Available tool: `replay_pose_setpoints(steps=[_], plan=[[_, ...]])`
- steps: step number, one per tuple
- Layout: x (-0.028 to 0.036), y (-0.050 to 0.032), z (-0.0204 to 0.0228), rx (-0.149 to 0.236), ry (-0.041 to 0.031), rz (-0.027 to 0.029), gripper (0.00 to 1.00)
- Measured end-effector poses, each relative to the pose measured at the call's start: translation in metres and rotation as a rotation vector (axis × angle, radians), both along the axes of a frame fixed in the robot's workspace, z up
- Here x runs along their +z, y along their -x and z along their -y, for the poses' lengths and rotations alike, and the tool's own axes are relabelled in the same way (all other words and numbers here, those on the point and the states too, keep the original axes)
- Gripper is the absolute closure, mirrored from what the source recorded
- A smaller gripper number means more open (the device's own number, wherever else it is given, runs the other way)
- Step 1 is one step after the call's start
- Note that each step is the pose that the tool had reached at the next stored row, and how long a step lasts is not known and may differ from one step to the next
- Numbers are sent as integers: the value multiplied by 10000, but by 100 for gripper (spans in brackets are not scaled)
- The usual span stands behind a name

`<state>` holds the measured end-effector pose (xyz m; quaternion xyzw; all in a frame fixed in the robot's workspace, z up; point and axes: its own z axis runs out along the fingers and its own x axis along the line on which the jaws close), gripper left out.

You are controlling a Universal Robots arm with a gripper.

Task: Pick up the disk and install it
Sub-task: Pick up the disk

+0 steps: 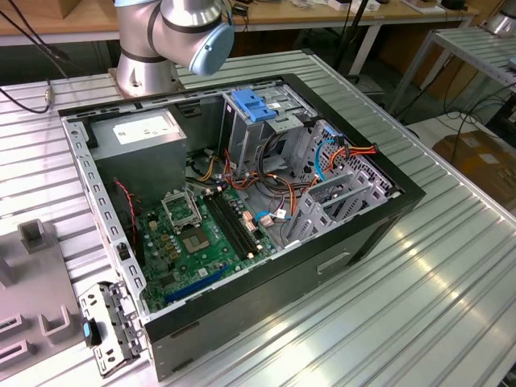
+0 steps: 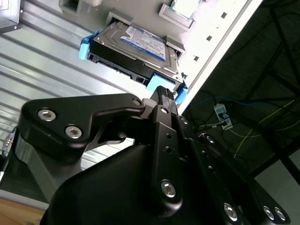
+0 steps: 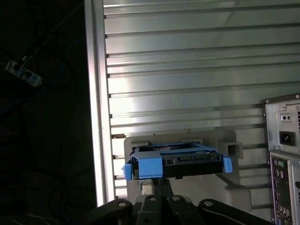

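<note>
We're looking at the ribbed metal surface carrying the open PC case, lid off, mainboard showing. In the first wrist view the case's rear panel is standing off to one side, well apart from the work. The arm is rising behind the case in the exterior view.

On the same surface, near its edge, a grey holder is cradling the disk. The disk is standing on end, label to the side in the second wrist view, w/ blue rails on both sides, and it isn't in the case yet.

In the first wrist view the gripper is sitting right at the disk's near end, nearer the left rail. The jaws are looking drawn narrow, pads together w/ nothing visible btwn them. We can't tell if the tips are touching the disk.

We're judging that the disk is standing straight ahead of the jaws, connector end facing them, long axis running away from them.
</note>
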<state>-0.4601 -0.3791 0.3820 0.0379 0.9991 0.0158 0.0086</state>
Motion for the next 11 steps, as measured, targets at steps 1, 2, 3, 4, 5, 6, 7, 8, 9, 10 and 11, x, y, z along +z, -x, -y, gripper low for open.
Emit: replay_pose_setpoints(steps=[1, 2, 3, 4, 5, 6, 7, 8, 9, 10, 11], plan=[[0, 0, 0, 0, -1, 0, 89], [0, 1, 0, 0, -1, 0, 89], [0, 1, 0, 0, -2, 0, 89], [0, 1, 0, 0, -2, 0, 89], [0, 1, 0, 8, -2, 0, 89], [0, 1, 0, 36, -2, 0, 89], [0, 1, 0, 72, -2, 0, 89], [0, 2, 0, 146, -2, -1, 89], [1, 2, 0, 209, -2, -1, 89], [0, 2, 0, 296, -2, -1, 89], [0, 2, 0, 433, -2, 0, 89]])
